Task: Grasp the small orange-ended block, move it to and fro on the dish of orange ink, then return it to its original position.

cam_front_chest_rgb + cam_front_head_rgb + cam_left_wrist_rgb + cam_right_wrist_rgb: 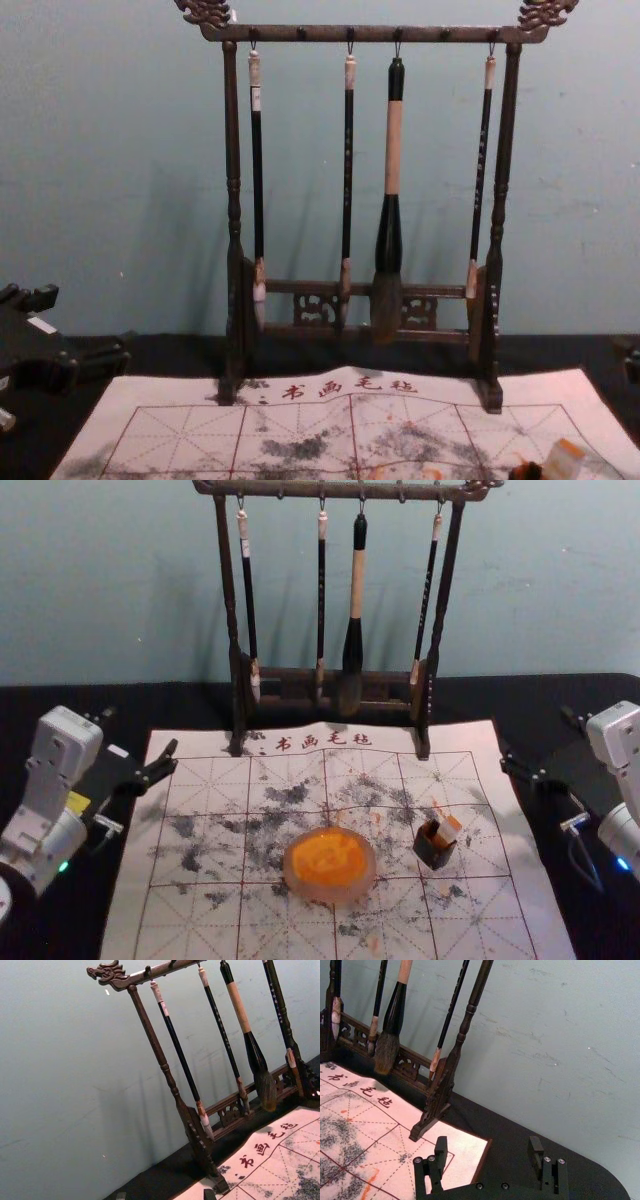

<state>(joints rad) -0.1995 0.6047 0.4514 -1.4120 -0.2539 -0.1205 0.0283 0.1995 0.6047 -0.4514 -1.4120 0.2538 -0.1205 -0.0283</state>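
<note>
In the head view, the small block (447, 830) with an orange end sits tilted in a dark square holder (434, 850), right of the round dish (330, 866) of orange ink. The chest view has the pale block (564, 461) at its lower right, orange on top. My left gripper (140, 737) is open beyond the mat's left edge, far from the dish; its fingertips reach into the left wrist view (164, 1195). Off the mat's right side, my right gripper (538, 738) stands open and holds nothing, also seen as the open gripper (488, 1144) in the right wrist view.
A dark wooden rack (330, 688) with several hanging brushes stands at the back of the mat. The paper mat (210, 920), gridded and stained with grey and orange, lies on a black table (60, 925). A wall rises behind the rack.
</note>
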